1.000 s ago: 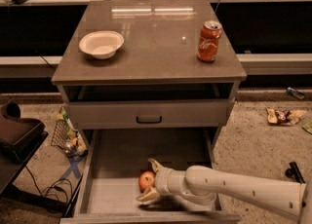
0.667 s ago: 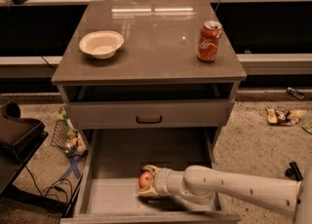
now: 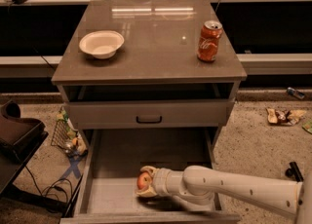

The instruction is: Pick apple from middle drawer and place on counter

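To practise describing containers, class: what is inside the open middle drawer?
The apple lies inside the middle drawer, with the gripper closed around it. The white arm covers part of the drawer floor, so anything beneath it cannot be seen.

Floor (image 3: 253,145): speckled beige, 1 blue tape cross (image 3: 73,167)
Right: wrappers (image 3: 282,116)
Left: dark chair (image 3: 17,130), cables (image 3: 44,189)
Behind: pale ledge (image 3: 275,63)
Gripper (image 3: 142,182): low before cabinet (image 3: 146,108), clasping apple (image 3: 144,179)

One each: apple (image 3: 143,180), bowl (image 3: 101,44), can (image 3: 209,41), gripper (image 3: 146,183) in drawer (image 3: 141,152)
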Robot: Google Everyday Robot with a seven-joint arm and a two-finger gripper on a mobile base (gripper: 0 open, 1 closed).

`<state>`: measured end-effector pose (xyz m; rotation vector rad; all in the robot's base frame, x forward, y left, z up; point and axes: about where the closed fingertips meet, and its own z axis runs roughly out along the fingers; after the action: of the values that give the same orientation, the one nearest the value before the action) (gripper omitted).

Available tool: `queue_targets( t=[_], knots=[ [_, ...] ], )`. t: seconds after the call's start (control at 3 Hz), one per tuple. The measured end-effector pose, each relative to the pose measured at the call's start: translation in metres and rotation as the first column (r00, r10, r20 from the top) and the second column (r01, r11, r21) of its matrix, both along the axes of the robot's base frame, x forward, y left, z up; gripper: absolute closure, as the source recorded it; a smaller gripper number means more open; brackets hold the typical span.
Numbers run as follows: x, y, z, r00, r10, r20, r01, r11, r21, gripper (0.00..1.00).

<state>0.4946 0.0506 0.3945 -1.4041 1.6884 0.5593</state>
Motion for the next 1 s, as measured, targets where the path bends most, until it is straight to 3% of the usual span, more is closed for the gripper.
queue_targets(
  t=[0.33, 0.67, 1.0],
  knots=[
    [-0.010, 0.006, 0.020, 0.9994, 0.025, 0.022, -0.026, 0.999, 0.042, 1.00],
    [-0.042, 0.005, 0.077, 0.9979, 0.058, 0.028, -0.061, 0.992, 0.109, 1.00],
    [-0.068, -0.016, 0.185, 0.9941, 0.073, 0.080, -0.086, 0.982, 0.168, 1.00]
  ],
)
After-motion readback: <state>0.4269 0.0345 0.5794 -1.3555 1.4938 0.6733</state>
